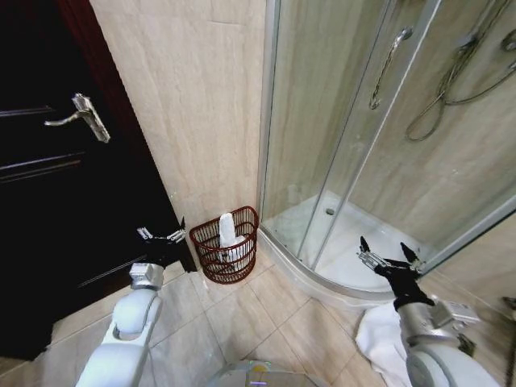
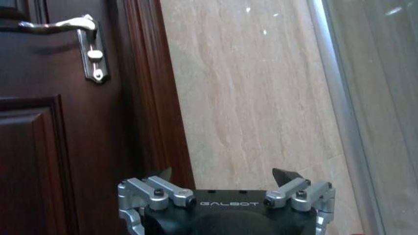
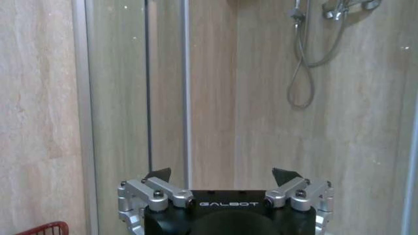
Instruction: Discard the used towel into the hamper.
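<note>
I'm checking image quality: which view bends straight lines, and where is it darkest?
Head view: wide-angle distortion splays the shower frame and wall edges outward; the door is nearly black, with only its handle catching light. Left wrist view: the door shows reddish-brown, evenly lit. Right wrist view: lines stay straight.

The hamper (image 1: 226,256) is a small round basket of dark reddish-brown open weave, standing upright on the tiled floor in the corner where the beige wall meets the shower enclosure. A white towel (image 1: 228,233) sits inside it, one rolled end sticking up above the rim.
</note>
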### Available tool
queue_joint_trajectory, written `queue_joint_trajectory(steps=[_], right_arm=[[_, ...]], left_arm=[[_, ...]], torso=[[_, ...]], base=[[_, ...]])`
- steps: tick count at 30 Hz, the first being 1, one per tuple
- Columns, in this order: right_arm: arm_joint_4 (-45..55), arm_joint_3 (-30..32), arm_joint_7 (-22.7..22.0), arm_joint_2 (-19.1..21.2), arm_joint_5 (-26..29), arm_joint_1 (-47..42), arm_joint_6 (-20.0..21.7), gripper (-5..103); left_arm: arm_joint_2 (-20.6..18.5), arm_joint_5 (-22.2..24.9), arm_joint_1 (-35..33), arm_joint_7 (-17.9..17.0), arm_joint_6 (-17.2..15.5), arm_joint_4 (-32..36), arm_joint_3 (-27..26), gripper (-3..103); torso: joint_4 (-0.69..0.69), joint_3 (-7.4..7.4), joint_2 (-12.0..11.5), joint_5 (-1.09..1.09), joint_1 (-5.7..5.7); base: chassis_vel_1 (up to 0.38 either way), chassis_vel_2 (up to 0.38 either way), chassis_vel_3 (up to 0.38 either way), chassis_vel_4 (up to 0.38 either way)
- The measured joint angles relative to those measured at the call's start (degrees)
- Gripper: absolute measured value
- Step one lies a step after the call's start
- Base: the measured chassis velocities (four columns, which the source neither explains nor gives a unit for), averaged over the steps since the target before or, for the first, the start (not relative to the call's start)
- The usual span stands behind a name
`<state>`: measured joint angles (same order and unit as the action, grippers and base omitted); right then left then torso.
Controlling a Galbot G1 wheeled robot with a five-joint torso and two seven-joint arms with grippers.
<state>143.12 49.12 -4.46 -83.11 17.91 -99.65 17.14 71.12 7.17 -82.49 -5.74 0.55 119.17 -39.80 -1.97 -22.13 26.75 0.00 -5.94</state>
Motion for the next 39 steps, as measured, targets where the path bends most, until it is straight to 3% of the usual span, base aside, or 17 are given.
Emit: queue_joint_trajectory(steps=[39], right_arm=[[-0.81, 0.51, -0.46, -0.86, -0.64, -1.36, -2.89, 100]], left_arm=[[-0.08, -2.05, -3.47, -0.09, 4.54, -0.85, 0.31, 100]], torso=[[-0.01, 0.00, 0.00, -0.01, 0.01]], base=[[-0.078, -0.199, 0.079, 0.201]])
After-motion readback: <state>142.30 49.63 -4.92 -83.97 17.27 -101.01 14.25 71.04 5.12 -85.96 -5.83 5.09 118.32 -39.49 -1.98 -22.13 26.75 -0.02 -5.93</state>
